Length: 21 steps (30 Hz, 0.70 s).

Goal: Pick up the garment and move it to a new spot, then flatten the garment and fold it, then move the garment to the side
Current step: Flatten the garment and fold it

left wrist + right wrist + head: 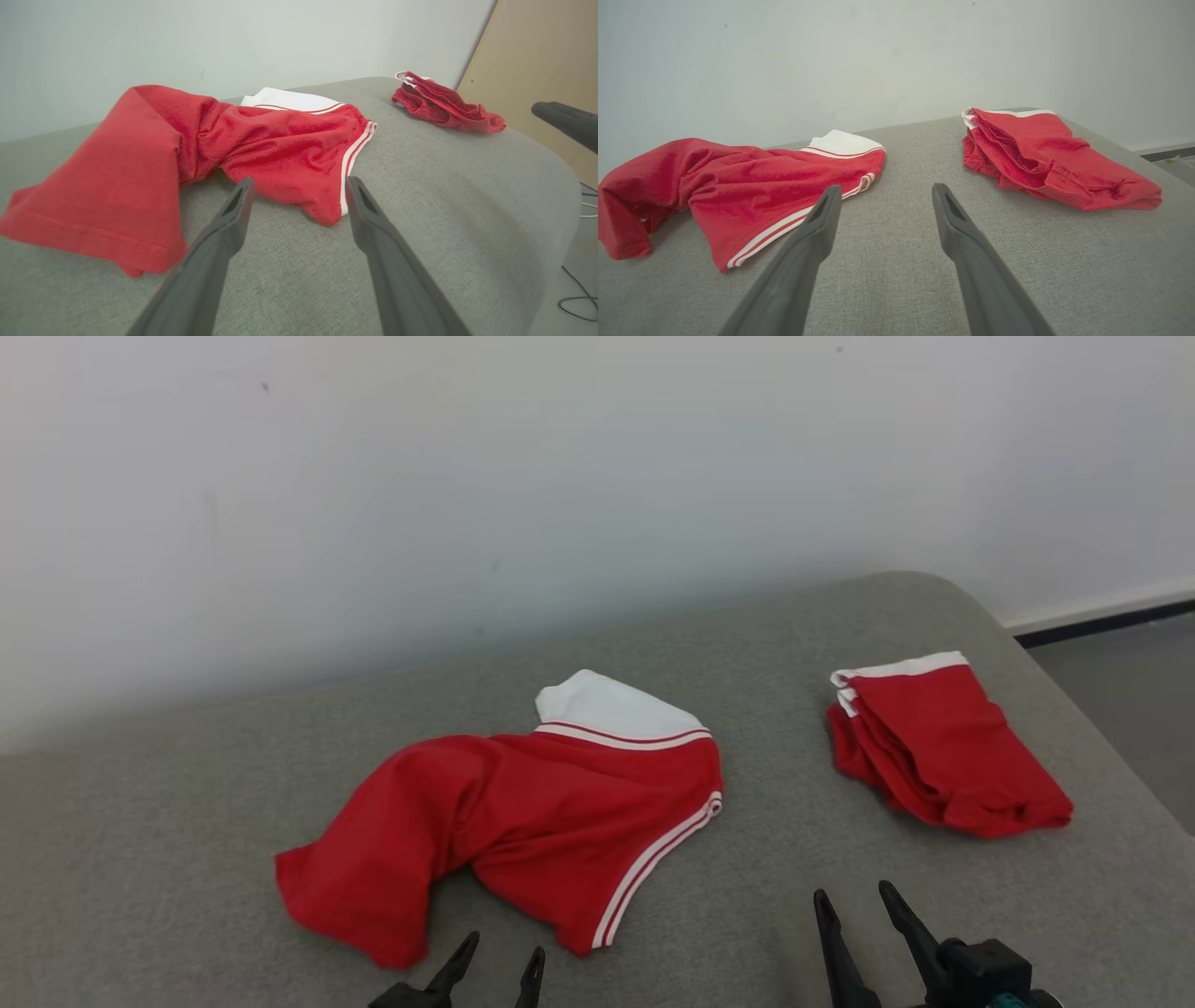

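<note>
Hovering at the near edge of the grey surface (767, 784), the left hand (507, 943) and right hand (852, 889) both have fingers spread apart, holding nothing. Just beyond the left hand lies the crumpled red garment (523, 821), mid-surface. A folded red garment (943, 747) sits toward the far right corner.

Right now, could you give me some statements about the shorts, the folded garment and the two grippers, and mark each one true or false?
1. The left gripper is open and holds nothing. True.
2. The right gripper grips the folded garment. False: it is open, empty, and apart from it.
3. The shorts lie flat and smooth. False: they are crumpled, with one leg twisted aside.
4. The folded garment lies to the right of the shorts, on the same grey surface. True.
</note>
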Motion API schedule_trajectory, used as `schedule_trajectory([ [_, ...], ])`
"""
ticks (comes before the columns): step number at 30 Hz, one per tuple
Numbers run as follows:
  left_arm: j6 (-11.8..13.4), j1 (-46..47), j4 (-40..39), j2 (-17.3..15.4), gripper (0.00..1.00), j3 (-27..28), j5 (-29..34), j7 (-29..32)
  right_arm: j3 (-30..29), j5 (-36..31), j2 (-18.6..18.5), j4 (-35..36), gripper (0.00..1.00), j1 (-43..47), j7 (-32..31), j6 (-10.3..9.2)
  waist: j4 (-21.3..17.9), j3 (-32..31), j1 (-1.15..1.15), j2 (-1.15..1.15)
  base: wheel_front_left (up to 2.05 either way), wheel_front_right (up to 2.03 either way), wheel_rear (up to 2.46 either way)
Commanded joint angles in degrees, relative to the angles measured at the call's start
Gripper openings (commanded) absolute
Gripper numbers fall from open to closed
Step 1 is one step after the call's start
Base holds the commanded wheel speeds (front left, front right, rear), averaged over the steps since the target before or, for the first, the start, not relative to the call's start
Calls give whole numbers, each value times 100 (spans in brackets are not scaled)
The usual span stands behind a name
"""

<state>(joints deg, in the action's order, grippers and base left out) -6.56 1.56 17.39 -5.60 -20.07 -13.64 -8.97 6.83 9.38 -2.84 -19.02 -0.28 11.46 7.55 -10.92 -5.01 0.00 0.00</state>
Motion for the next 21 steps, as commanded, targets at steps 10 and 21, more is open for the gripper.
schedule_trajectory([
  [10, 39, 586, 1063, 77, 100, -131, -64, -85, 77, 11, 1, 44, 100, -75, 164, -14, -1480, 610, 0, 0, 0, 0, 0],
  [21, 433, 1275, 2299, -51, 100, -143, 177, 136, 61, 146, 0, -78, 100, -274, 300, -14, -1762, 850, 0, 0, 0, 0, 0],
])
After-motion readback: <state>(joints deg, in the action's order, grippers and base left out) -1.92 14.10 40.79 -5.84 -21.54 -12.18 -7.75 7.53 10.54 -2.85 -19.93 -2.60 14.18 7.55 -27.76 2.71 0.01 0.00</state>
